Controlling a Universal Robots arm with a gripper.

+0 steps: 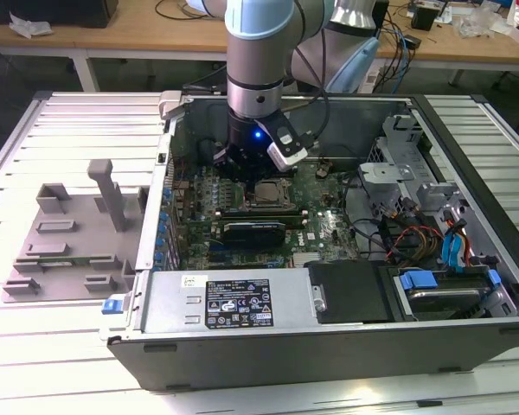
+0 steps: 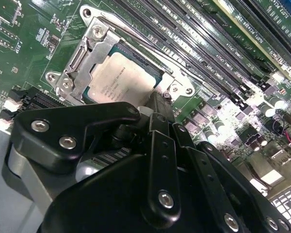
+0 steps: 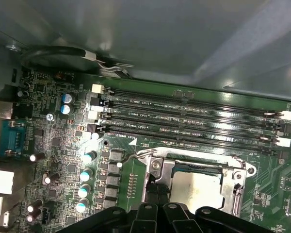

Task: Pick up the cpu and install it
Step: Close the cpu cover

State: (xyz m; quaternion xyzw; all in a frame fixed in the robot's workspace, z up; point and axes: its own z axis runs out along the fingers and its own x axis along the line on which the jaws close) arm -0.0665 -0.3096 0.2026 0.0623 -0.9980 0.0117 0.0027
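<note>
Over the motherboard socket, the gripper hangs vertical, beside the cpu.

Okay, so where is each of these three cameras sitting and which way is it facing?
Exterior view: off the arm, above the open computer case, looking down into it; the arm and gripper show.
Second wrist view: on the wrist, looking past the gripper's black body at the cpu in its socket.
First wrist view: on the wrist, facing the memory slots and cpu; the gripper's body shows.
Both wrist views share cpu, socket and memory slots.
</note>
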